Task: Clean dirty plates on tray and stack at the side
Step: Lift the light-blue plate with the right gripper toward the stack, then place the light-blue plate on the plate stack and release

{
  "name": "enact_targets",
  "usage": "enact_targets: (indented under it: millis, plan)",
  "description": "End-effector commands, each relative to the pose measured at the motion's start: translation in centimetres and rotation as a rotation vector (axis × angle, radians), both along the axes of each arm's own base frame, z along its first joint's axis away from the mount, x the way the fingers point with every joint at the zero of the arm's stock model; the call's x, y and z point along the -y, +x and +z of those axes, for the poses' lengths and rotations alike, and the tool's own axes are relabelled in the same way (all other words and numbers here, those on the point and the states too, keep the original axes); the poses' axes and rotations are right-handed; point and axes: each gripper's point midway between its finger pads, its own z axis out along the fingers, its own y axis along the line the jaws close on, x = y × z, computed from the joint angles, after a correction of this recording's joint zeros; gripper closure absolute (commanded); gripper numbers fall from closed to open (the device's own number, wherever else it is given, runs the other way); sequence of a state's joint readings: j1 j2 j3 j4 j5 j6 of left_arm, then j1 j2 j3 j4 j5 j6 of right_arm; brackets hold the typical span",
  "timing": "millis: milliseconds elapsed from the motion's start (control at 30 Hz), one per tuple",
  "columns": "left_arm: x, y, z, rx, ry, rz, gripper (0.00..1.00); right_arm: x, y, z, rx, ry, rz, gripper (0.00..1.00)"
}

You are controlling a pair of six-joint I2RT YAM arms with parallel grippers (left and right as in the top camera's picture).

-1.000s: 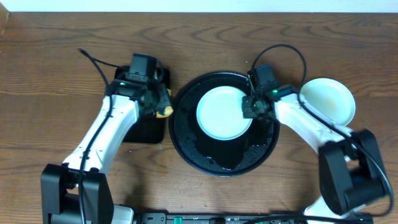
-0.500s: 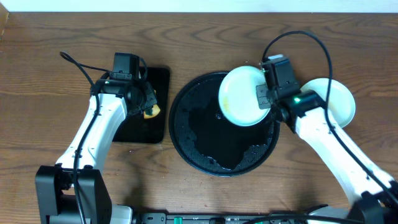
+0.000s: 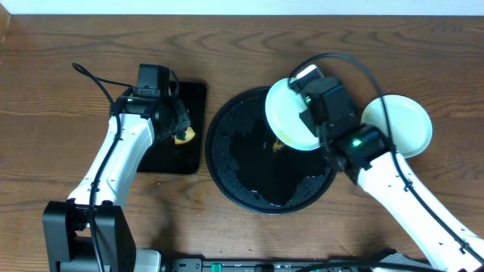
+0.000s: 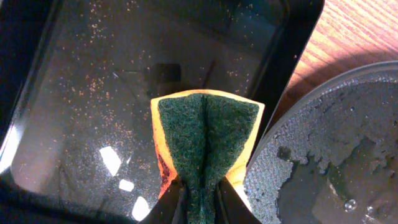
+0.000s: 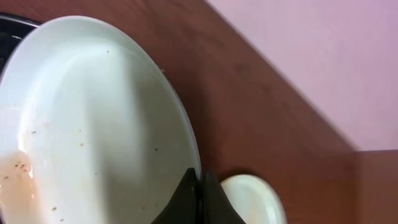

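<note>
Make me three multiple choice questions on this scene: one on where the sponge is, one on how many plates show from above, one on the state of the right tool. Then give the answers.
1. Where is the sponge?
A. over the small tray
B. in a bowl
C. on a shelf

2. How many plates show in the overhead view?
A. one
B. two
C. four

3. What state is the right tool in?
A. open and empty
B. shut on a plate
C. shut on the sponge

Answers:
1 A: the left tool pinches the sponge above the small tray.
2 B: only the held plate and the side plate show.
3 B: the right wrist view shows the right tool closed on the held plate's rim.
</note>
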State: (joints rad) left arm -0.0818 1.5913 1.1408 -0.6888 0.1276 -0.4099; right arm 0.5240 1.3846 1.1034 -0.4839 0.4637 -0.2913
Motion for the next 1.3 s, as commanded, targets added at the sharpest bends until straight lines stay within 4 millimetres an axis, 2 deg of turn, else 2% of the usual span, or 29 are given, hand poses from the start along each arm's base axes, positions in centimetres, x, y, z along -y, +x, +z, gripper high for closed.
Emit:
enact_targets:
  millis: [0, 133, 533, 700, 767, 833, 1000, 1133, 1267]
  plan:
    - [-0.4, -0.1, 0.2, 0.005, 0.014, -0.004, 0.86, 2.2, 0.0, 2.8, 0.127, -0.218, -0.111, 0.99]
    - [-0.4, -0.1, 0.1, 0.004, 0.014, -0.004, 0.85, 2.4, 0.1, 4.3, 0.195, -0.240, -0.166, 0.99]
    - [-0.4, -0.1, 0.1, 0.004, 0.014, -0.005, 0.85, 2.5, 0.2, 4.6, 0.209, -0.237, -0.176, 0.99]
    - [-0.4, -0.1, 0.1, 0.005, 0.015, -0.007, 0.87, 2.8, 0.2, 4.3, 0.230, -0.094, -0.269, 0.99]
    - [-0.4, -0.1, 0.2, 0.008, 0.024, -0.034, 0.92, 3.1, 0.2, 3.7, 0.216, -0.020, -0.301, 0.99]
    - [-0.4, -0.1, 0.1, 0.013, 0.043, -0.072, 0.92, 3.5, 0.3, 2.8, 0.183, 0.044, -0.326, 0.99]
    - [-2.6, 0.8, 0.3, 0.050, 0.195, -0.120, 0.92, 6.9, 0.7, 1.4, 0.132, 0.162, -0.457, 0.99]
    - [-2.4, 2.1, 0.0, 0.100, 0.222, -0.188, 0.93, 10.5, 1.0, 0.6, 0.099, 0.220, -0.553, 0.99]
    - [-2.3, 2.5, -1.6, 0.073, 0.206, -0.196, 0.92, 14.5, 1.0, 0.1, 0.083, 0.245, -0.646, 0.99]
